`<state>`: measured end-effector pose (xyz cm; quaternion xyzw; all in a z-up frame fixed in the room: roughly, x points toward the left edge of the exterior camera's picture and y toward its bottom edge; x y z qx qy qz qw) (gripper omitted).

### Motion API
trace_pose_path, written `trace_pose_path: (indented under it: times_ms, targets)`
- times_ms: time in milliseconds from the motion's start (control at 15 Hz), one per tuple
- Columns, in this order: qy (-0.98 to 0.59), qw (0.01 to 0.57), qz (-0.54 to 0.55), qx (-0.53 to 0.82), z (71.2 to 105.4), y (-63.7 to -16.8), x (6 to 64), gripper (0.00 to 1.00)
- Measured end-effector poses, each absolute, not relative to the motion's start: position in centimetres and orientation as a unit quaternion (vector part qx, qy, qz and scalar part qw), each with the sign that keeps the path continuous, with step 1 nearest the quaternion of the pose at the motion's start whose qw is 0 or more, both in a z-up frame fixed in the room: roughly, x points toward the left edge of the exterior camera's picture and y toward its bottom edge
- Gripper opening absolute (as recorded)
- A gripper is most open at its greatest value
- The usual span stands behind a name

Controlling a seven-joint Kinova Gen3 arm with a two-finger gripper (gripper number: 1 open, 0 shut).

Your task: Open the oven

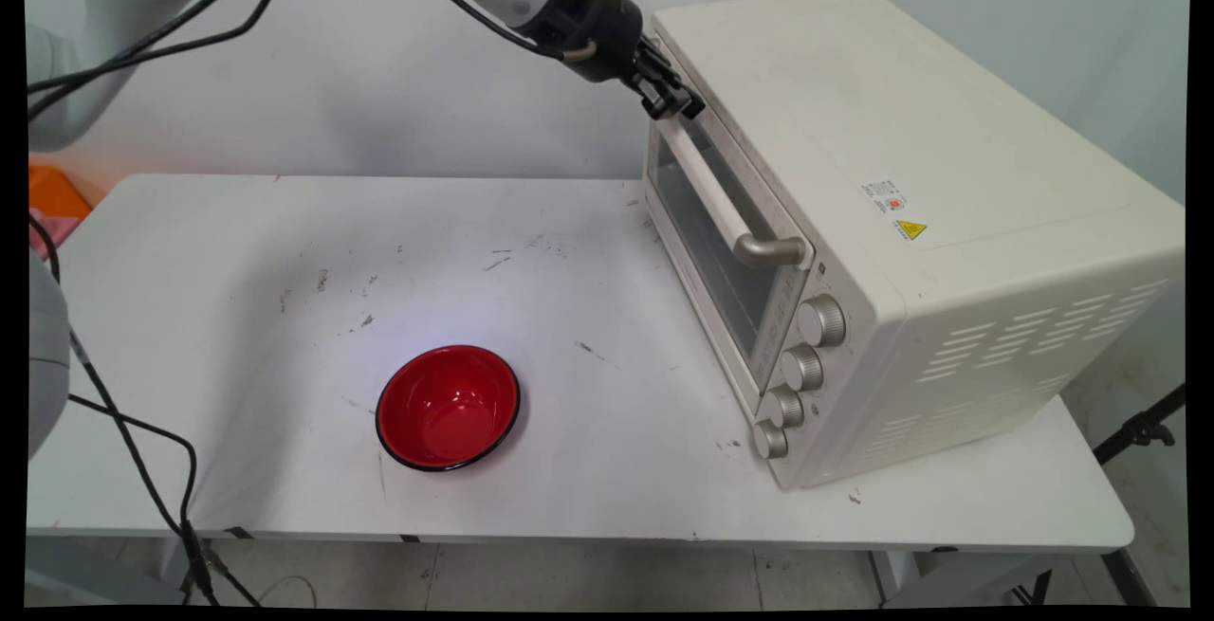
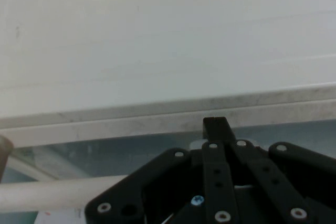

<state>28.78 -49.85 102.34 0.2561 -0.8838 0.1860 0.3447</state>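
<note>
The counter (image 1: 237,251) is white and wide, with small dark marks on its surface. On it stands a cream toaster oven (image 1: 910,223), which I take as the landmark; it is turned a little, so that its glass door (image 1: 711,251) faces toward the counter's open part. The door is shut. Across the upper part of the door runs a pale bar handle (image 1: 711,190) with grey metal ends, and beside the door, at the oven's near front corner, four silver knobs (image 1: 801,367) stand in a column. On the oven's top there is a small warning sticker (image 1: 896,211).

A red bowl (image 1: 448,407) with a black rim stands upright on the counter, well apart from the oven, in front of its door and toward the near edge of the counter.

The gripper (image 1: 675,101) reaches the oven at the upper far corner of its door, just where the far end of the handle begins. In the hand view the gripper (image 2: 216,125) shows its fingers drawn together into one narrow black tip, closed with no gap visible, and this tip lies against the top edge strip of the door. The handle (image 2: 52,195) passes beside and under the linkage, not between the fingers. The gripper holds nothing.

Black cables (image 1: 142,33) hang from the arm.
</note>
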Motion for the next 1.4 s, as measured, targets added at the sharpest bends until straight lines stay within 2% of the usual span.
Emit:
trace_pose_path:
  times_ms: [1400]
  targets:
    - [-0.892,0.313,0.180,0.273,100.8,-48.1,32.7,0.00]
